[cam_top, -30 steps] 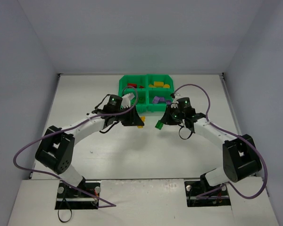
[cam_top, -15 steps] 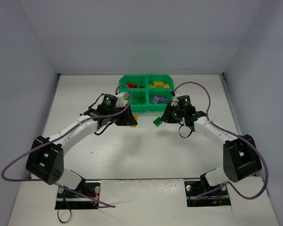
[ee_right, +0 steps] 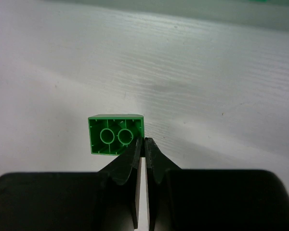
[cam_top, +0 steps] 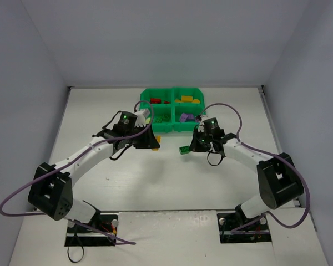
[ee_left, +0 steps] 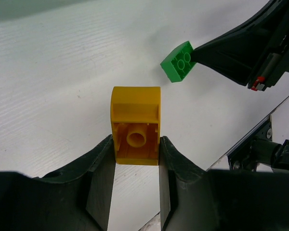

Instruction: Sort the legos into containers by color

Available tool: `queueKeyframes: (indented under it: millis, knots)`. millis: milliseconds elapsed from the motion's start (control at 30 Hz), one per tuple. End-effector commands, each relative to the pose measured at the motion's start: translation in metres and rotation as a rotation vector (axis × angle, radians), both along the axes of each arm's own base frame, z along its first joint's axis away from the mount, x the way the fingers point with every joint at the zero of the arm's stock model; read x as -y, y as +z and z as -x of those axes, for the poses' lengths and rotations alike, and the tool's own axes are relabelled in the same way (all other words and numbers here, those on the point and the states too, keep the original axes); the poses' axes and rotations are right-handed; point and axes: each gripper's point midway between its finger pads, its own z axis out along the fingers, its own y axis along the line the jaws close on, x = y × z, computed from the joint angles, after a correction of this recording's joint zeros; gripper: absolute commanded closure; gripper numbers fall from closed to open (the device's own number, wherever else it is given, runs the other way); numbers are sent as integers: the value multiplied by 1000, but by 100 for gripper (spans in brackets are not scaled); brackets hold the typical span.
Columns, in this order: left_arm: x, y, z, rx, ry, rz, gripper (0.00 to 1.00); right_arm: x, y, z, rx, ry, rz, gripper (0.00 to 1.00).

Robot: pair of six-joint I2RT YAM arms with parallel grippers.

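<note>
Yellow brick: clamped across its sides in my left claw, above the desk's middle. Green brick: my right claw, nearly closed, pinches one thin wall; may swivel loose before the tray at the far edge.

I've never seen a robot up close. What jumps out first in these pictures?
Over the middle of the white table, the left gripper holds a yellow brick and the right gripper pinches a green brick by its edge, the two close together. Behind them, at the far side, sits a bright green tray holding red bricks, yellow bricks and purple bricks.
</note>
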Motion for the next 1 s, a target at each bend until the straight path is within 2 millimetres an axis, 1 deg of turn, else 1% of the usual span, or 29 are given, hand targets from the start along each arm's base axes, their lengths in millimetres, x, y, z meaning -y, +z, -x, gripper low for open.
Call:
queueKeyframes:
  millis: [0, 133, 233, 333, 367, 433, 467, 567, 600, 667, 700, 767, 800, 933, 967]
  knots:
    - [-2, 26, -6, 87, 1, 29, 100, 2, -7, 1, -15, -24, 19, 100]
    - [-3, 23, -4, 78, 4, 32, 100, 3, -14, 4, -34, -25, 30, 100]
    - [-3, 23, -2, 81, 6, 32, 100, 0, -14, 6, -30, -9, 34, 100]
    - [-6, 25, -1, 89, 11, 30, 100, -9, 4, -1, 11, 10, 3, 100]
    - [-7, 27, -1, 98, 15, 26, 100, -14, 17, -8, 38, 15, -18, 100]
    - [-9, 28, -1, 103, 21, 19, 100, -20, 36, -19, 82, 17, -41, 100]
    - [-12, 30, -1, 112, 29, 16, 100, -26, 55, -31, 128, 21, -60, 100]
    - [-16, 33, 2, 125, 39, 12, 100, -36, 81, -51, 188, 32, -83, 100]
    - [-19, 30, 4, 121, 45, 6, 100, -44, 97, -64, 223, 45, -98, 100]
    - [-23, 33, 6, 128, 56, 7, 100, -50, 108, -78, 259, 59, -98, 100]
    - [-25, 30, 8, 123, 61, 1, 100, -58, 115, -91, 276, 68, -104, 100]
    - [-30, 31, 11, 124, 73, -3, 100, -64, 119, -104, 301, 82, -95, 100]
    - [-32, 32, 11, 127, 79, -6, 100, -71, 118, -117, 307, 88, -95, 100]
    - [-38, 36, 16, 133, 104, 3, 100, -89, 122, -144, 337, 108, -98, 100]
    - [-40, 38, 19, 135, 110, 4, 100, -94, 114, -148, 326, 115, -94, 100]
